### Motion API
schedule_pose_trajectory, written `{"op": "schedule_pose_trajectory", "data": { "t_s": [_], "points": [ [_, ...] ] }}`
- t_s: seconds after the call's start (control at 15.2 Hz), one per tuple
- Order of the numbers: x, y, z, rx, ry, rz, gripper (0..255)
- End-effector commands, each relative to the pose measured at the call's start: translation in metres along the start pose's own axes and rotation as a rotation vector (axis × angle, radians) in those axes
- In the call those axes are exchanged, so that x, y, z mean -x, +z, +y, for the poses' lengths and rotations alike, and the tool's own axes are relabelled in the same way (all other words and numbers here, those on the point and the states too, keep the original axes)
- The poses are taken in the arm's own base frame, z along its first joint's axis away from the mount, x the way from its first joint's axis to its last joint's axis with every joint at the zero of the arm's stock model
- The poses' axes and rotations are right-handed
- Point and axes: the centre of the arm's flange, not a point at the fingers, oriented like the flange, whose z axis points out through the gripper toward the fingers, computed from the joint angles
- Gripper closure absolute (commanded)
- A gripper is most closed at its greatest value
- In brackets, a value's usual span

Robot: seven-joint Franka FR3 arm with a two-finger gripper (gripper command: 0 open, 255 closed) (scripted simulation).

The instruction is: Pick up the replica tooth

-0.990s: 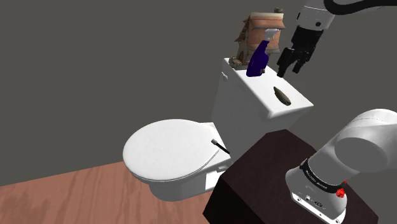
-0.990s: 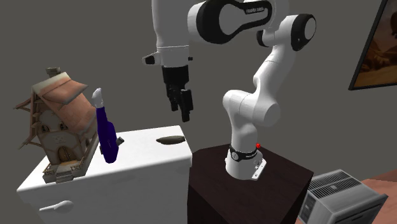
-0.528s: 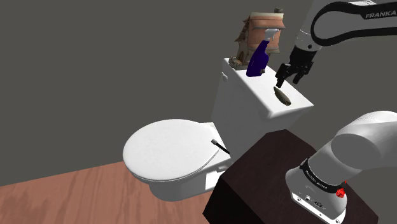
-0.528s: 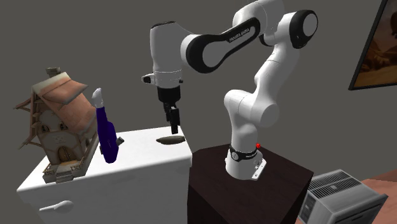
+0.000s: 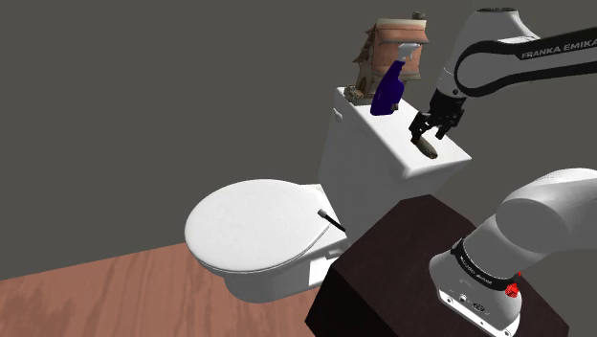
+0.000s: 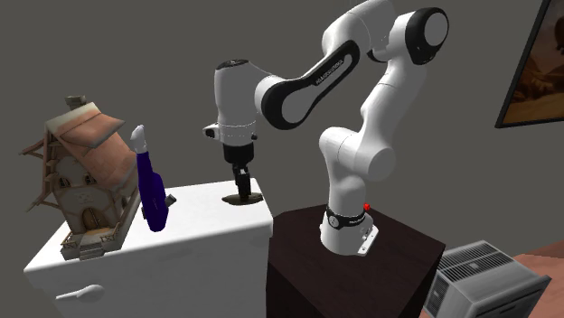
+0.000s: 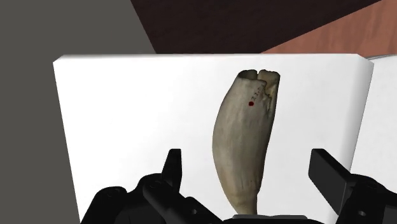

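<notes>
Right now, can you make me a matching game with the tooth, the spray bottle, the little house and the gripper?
Things:
1. tooth
2. spray bottle
3. little house
4. gripper

Matches:
A. dark blue
B. open
C. brown roof
D. lying flat on the white tank lid

Pairs: 1-D, 2-A, 3-C, 4-B

A bathroom: white toilet (image 5: 254, 230) with tank (image 5: 364, 165)
</notes>
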Motion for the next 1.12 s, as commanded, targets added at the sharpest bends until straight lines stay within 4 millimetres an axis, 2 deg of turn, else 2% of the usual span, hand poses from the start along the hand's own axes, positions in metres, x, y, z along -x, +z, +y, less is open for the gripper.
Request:
{"op": "schedule_pose_trajectory", "data": {
  "t_s": [0.0, 0.13, 0.2, 0.79, 1.06],
  "points": [
    [0.001, 0.01, 0.0, 0.0, 0.0, 0.001, 0],
    [0.001, 0.013, 0.0, 0.0, 0.0, 0.001, 0],
    [0.001, 0.012, 0.0, 0.0, 0.0, 0.001, 255],
    [0.001, 0.013, 0.0, 0.0, 0.0, 0.001, 255],
    [0.001, -0.008, 0.002, 0.0, 0.0, 0.001, 255]
  ]
}}
